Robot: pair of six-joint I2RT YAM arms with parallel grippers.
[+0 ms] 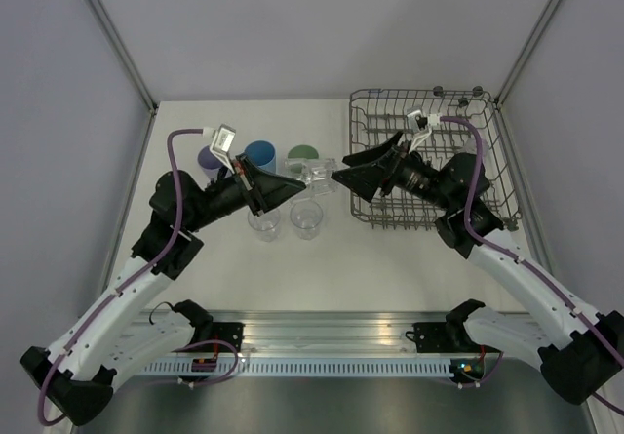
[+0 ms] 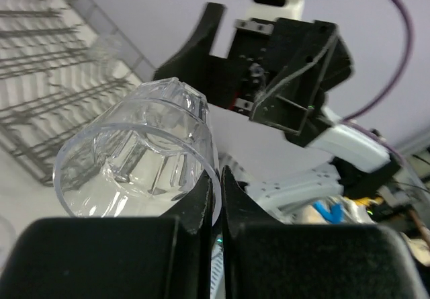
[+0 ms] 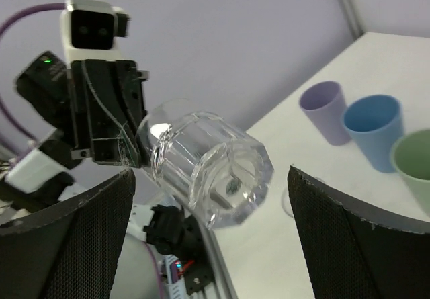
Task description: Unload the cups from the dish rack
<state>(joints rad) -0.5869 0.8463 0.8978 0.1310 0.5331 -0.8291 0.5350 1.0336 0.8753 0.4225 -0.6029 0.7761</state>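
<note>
Holding a clear glass [image 2: 134, 158] by its rim, the left tool [image 2: 213, 195] has its fingers narrowed to a thin gap, pinching the glass wall. The held glass lies on its side in the air above the worktop [image 1: 390, 258], mouth toward the left tool and faceted base toward the right tool [image 1: 339, 174]. Right tool: fingers [image 3: 74, 245] spread wide, level with the glass and facing its base. In the right wrist view neither finger touches it. From above, the glass sits between the two tool tips, left of the dish rack [image 1: 429, 161] and outside its wire wall. The rack stands at the far right of the worktop, with the right arm reaching across its near-right corner. Three tumblers stand upright in a row at the far left-centre — lavender tumbler [image 1: 210, 161], blue tumbler [image 1: 259, 153], pale green tumbler [image 1: 302, 153]. Two more clear glasses [image 1: 263, 224] [image 1: 307, 217] stand side by side on the worktop nearer the arm bases, below the left tool. Rack contents — cannot tell whether a cup is inside.
</note>
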